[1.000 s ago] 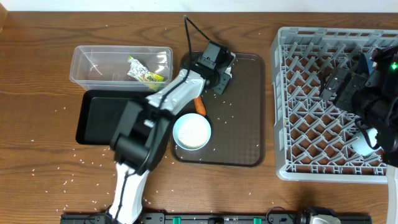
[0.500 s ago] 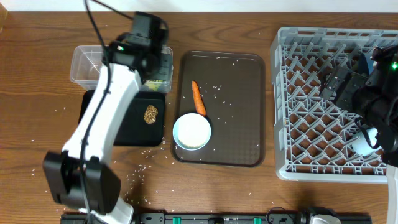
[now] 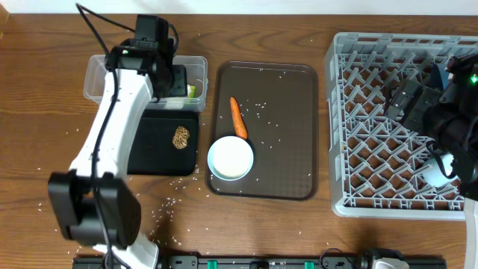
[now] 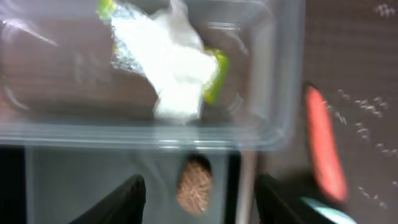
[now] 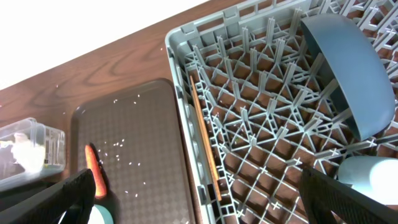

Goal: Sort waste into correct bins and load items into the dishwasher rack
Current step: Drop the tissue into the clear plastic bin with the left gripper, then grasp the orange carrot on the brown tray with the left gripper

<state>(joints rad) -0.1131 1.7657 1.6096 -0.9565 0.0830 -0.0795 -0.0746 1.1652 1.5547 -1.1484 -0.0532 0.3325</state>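
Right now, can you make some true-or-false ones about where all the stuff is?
1. The carrot lies on the brown tray. True.
2. The lump is in the tub. False: it lies in the black tray.
3. The tissue is in the tub. True.
4. The white bowl is in the rack. False: it sits on the brown tray, by the carrot.
5. The blue bowl is in the rack. True.
6. The left end effector grips the carrot. False: it is open and empty, by the tub.
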